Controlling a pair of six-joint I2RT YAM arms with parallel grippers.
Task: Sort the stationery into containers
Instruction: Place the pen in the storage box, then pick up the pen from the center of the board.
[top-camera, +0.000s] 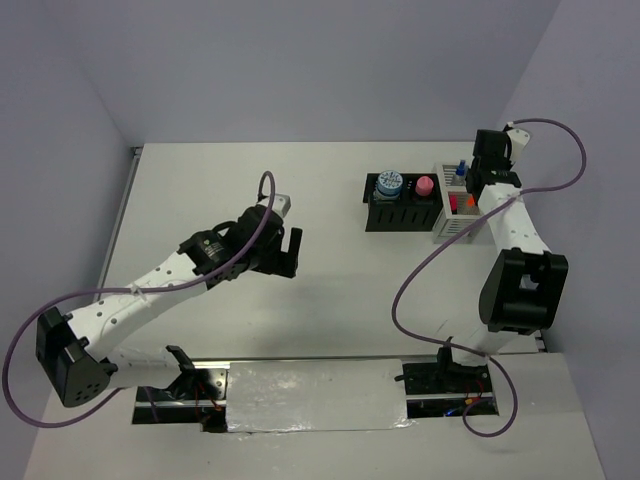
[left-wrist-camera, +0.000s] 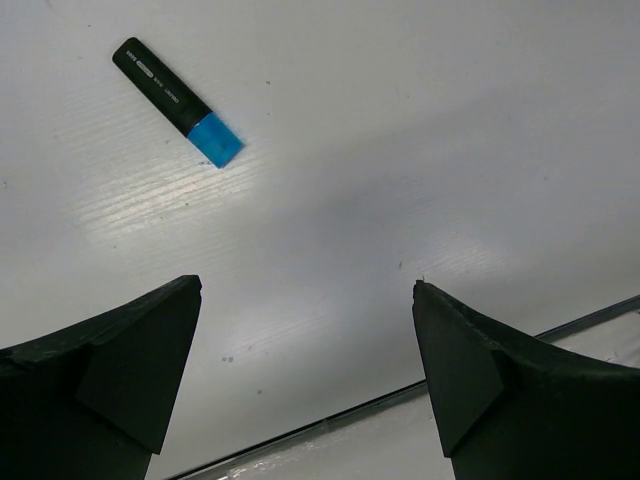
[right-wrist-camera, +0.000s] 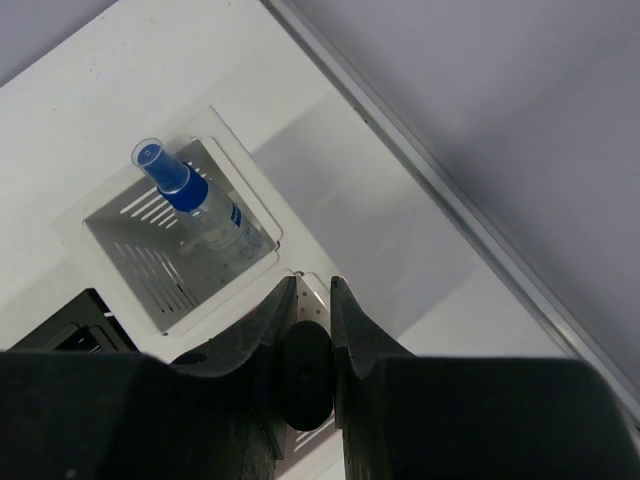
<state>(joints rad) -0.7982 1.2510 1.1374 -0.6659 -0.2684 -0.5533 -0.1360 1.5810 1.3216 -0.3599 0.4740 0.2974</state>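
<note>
Black organiser (top-camera: 400, 216) holding tape roll (top-camera: 389, 183) and pink tube (top-camera: 425, 186), white slatted box (top-camera: 449, 229) just right of it, right fingers (right-wrist-camera: 272, 325) above box closed on dark rounded item (right-wrist-camera: 305, 375), left fingers (left-wrist-camera: 160, 325) well left of organiser, wide open, empty, blue-capped marker (left-wrist-camera: 178, 102) on worktop (left-wrist-camera: 420, 150) below.

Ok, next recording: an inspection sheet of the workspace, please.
Surface: white table, no spills seen.
Job's things: cyan-capped marker loose on table; tape roll and pink tube in black organiser; blue-capped bottle in white slatted box.
Clutter: nothing seen.
Claws: left claw open, marker ahead, not in its grasp; right claw shut on dark rounded item, above box.
Cables: purple cable loops off each arm.
Surroundings: plain walls; silver sheet at near edge.
</note>
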